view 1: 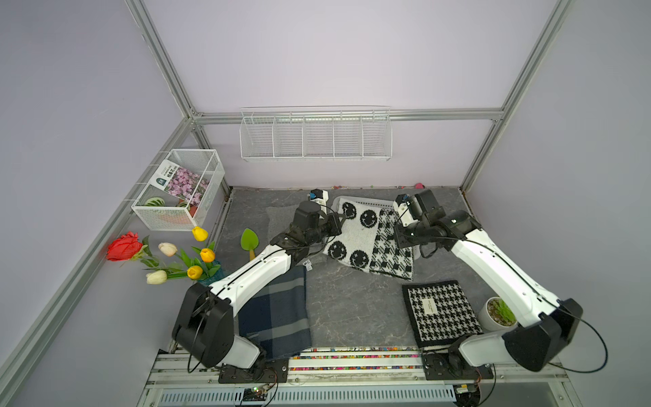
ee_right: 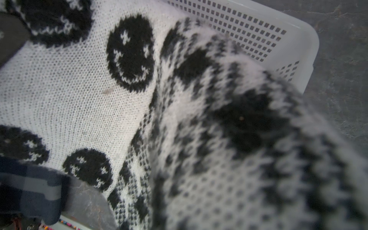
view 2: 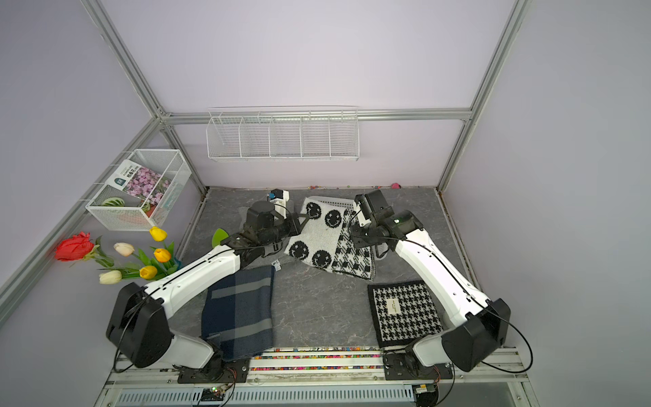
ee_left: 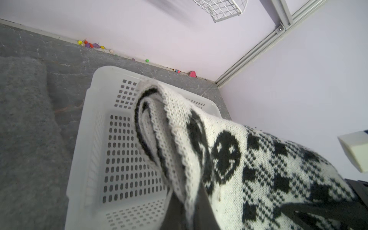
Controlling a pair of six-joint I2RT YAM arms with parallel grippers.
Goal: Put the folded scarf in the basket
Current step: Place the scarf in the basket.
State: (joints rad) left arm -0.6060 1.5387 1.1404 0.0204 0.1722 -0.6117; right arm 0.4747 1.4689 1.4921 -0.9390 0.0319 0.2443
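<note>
I see pale lilac walls [view 1: 334, 53] braced by aluminium frame rails [view 1: 160, 60]. Below them lies a grey marbled counter [view 1: 352, 303], and a long white wire rack [view 1: 315, 135] hangs on the back wall.

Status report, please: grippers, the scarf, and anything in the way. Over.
Left gripper and right gripper shut on white knitted scarf with black smiley faces, one each side. Scarf lifted over white perforated plastic basket, not yet inside. Nothing seen blocking.
</note>
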